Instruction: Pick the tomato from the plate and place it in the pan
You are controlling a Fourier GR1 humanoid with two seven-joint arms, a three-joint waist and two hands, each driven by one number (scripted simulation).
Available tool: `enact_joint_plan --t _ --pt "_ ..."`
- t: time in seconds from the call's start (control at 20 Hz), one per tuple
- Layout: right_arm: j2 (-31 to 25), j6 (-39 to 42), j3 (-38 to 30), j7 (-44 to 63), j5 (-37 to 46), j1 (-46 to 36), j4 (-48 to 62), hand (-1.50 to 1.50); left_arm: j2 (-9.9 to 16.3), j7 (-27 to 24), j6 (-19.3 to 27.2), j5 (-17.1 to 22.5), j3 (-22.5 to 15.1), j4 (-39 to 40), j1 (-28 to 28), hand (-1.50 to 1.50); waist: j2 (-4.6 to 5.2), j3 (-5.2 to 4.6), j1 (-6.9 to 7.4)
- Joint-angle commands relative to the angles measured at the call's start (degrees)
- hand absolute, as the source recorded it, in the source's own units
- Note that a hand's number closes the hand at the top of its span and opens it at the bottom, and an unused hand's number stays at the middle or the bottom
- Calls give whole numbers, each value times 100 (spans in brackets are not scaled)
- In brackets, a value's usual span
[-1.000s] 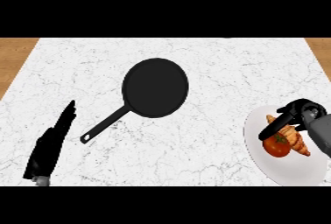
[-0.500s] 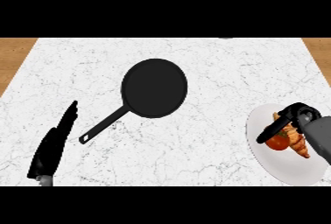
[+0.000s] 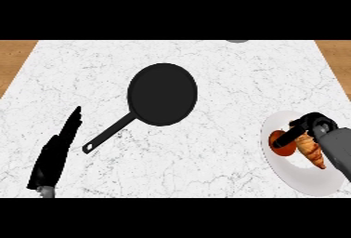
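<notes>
White marble counter (image 3: 226, 153), wooden floor (image 3: 17, 56) beyond

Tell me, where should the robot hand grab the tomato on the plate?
Probably around its round sides, coming down from above. The tomato sits low on the plate, with a croissant close on its right, so a top approach keeps clear of that. The right robot hand is already curled over it.

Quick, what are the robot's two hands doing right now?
Left hand: open, fingers straight, resting at the counter's left side, holding nothing.
Right hand: over the plate, fingers curled round the tomato.
</notes>
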Motion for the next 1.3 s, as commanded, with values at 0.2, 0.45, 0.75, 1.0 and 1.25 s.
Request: enact_joint_plan --t 0.2,0.45,0.75,1.0,1.25 --pt "432 -346 -195 428 -148 358 5 150 -33 52 -41 -78 -77 -273 249 0 78 155 27" --pt "1138 -2084 1075 631 1697 433 -1504 150 -36 -114 15 -82 68 147 187 0 -17 118 -115" --pt "1246 -2827 1891 1604 3529 367 -2010 150 1 47 29 -75 109 -68 221 0 -64 113 -173" --pt "765 -3022 1868 1559 5227 -116 -2196 150 79 -5 -5 27 283 17 259 0 -136 100 -296" --pt "876 -2490 1840 1920 6696 -964 -2724 150 85 -62 -82 0 187 -86 403 0 -119 115 -198"
